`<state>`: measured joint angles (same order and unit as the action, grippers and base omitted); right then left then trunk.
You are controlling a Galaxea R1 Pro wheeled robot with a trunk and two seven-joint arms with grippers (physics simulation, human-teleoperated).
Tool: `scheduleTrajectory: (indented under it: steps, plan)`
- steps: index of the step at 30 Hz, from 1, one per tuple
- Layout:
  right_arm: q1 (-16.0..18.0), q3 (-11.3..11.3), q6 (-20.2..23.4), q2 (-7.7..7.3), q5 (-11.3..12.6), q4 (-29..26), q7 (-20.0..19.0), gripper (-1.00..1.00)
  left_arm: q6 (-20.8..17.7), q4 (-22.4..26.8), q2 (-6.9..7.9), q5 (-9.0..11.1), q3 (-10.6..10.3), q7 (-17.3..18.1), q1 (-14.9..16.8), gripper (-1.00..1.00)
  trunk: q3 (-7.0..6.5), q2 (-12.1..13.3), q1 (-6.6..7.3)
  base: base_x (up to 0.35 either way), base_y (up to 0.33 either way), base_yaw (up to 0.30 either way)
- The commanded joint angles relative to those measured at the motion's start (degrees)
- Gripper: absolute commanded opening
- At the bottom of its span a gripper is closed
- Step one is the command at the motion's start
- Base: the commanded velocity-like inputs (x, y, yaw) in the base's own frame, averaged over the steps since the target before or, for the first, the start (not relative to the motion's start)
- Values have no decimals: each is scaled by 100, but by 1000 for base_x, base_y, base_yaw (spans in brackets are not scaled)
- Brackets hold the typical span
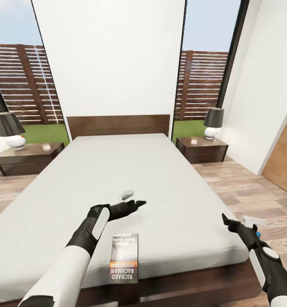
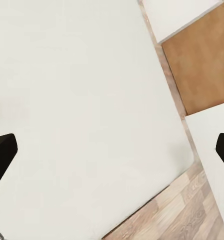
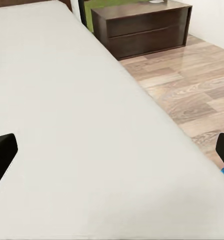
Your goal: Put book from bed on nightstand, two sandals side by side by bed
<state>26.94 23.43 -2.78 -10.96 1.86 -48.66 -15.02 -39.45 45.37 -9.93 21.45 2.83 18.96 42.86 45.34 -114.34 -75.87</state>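
The book (image 1: pixel 124 257) lies flat on the bed (image 1: pixel 160 179) near its foot edge, just behind the left end effector (image 1: pixel 137 204), which hovers empty with fingers spread, as does the right end effector (image 1: pixel 227 221) off the bed's corner, presumably pending a grasp.

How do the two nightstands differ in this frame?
The left nightstand shows its whole front; the right nightstand does too. The left nightstand's lamp looks larger, with a wider dark shade, than the right one's lamp. Both are low, dark brown, and carry a small pale object beside the lamp.
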Motion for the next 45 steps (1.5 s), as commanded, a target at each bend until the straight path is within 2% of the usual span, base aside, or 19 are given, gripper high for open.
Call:
scheduleTrajectory:
  steps: [1,2,6,8,12,15,18,19,21,24,28,29,30,36,43,45]
  plan:
    - [5,26,230,0,76,5,-242,100,-45,7,-7,4,34,107,3,100,-13,39,23,0,0,0]
    - [3,31,353,1,105,5,-357,100,-43,9,-7,3,36,166,3,100,-31,79,45,0,0,0]
    - [4,56,1096,-5,247,7,-1355,100,-38,15,-7,-6,54,792,3,100,-103,240,133,0,0,0]
    - [5,62,1285,-14,266,5,-1710,100,-37,15,106,-8,61,1022,3,100,-139,320,177,0,0,0]
    - [3,71,1530,-27,283,-8,-1975,100,-33,16,201,-9,64,1165,3,100,-210,480,265,0,0,0]
    - [0,88,1632,-125,483,-11,-2296,100,-29,16,225,-13,55,1191,3,100,-264,601,331,0,0,0]
    - [2,81,1852,-452,1076,5,-2644,100,-28,12,269,-29,58,1200,3,100,-318,721,397,0,0,0]
    - [1,80,1927,-494,1180,7,-2690,100,-28,13,287,-30,59,1201,3,100,-336,761,419,0,0,0]
    - [2,76,2317,-612,1580,12,-2852,100,-31,11,415,-28,54,1205,3,100,-372,841,463,0,0,0]
    - [1,71,2511,-651,1732,16,-3001,100,-35,8,529,-27,46,1212,-13,100,-426,962,528,0,0,0]
    - [2,62,2621,-665,1789,28,-3128,100,-36,12,674,-28,48,1216,-176,100,-498,1122,616,0,0,0]
    - [2,51,2752,-668,1801,34,-3172,100,-37,11,824,-25,45,1289,-264,100,-516,1162,638,0,0,0]
    - [3,48,2793,-669,1802,35,-3180,100,-37,9,868,-24,44,1331,-279,100,-534,1202,660,0,0,0]
    - [4,13,3050,-664,1804,41,-3208,100,49,-37,1362,-45,43,2160,-537,100,-641,1443,792,0,0,0]
    - [-2,-6,3067,-662,1758,81,-3209,100,152,-52,1733,-36,43,2491,-589,100,-767,1724,946,0,0,0]
    - [-5,-5,3063,-662,1748,264,-3205,100,160,-53,1822,-36,38,2617,-594,100,-803,1804,990,0,0,0]
